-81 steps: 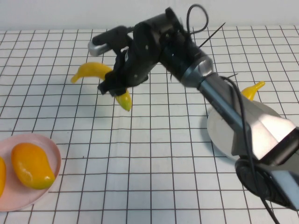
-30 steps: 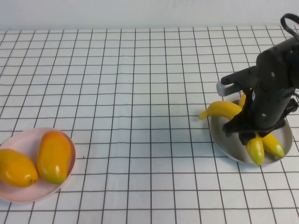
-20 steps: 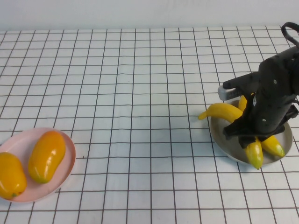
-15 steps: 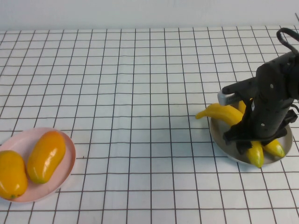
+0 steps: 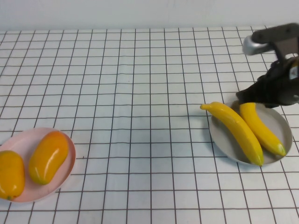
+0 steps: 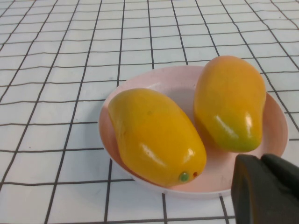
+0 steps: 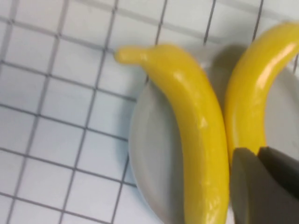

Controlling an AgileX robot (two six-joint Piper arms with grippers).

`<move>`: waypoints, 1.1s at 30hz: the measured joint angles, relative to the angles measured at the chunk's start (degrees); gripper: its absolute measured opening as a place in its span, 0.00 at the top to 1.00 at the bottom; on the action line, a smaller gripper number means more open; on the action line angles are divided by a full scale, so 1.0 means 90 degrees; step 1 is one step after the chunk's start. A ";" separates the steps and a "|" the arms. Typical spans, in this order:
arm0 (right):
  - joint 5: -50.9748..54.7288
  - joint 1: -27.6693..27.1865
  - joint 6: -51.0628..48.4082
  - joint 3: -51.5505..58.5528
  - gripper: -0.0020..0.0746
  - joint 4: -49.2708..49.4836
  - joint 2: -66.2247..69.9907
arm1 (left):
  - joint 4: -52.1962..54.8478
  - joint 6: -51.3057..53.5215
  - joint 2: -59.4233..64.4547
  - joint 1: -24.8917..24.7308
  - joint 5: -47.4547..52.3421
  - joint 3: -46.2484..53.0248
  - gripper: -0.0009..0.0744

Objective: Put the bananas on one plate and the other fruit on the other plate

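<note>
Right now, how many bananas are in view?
2. Both lie side by side on the grey plate: one banana with its stem over the rim, the other banana beside it, nearer the right hand. None seems hidden.

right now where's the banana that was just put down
In the high view it lies on the grey plate at the table's right, the left banana of the pair, stem overhanging the rim, beside the other banana, below the raised right gripper.

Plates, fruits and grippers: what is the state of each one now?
Grey plate: holds both bananas.
Bananas: lying side by side, released.
Pink plate: holds both mangoes.
Mangoes: lying, untouched.
Right gripper: shut, empty, above the grey plate.
Left gripper: shut, near the pink plate.
</note>
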 joint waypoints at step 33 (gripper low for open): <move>-0.1061 0.0801 0.0334 0.5008 0.99 -0.0700 -0.8487 | 0.0000 0.0000 0.0000 0.0000 0.0000 0.0000 0.99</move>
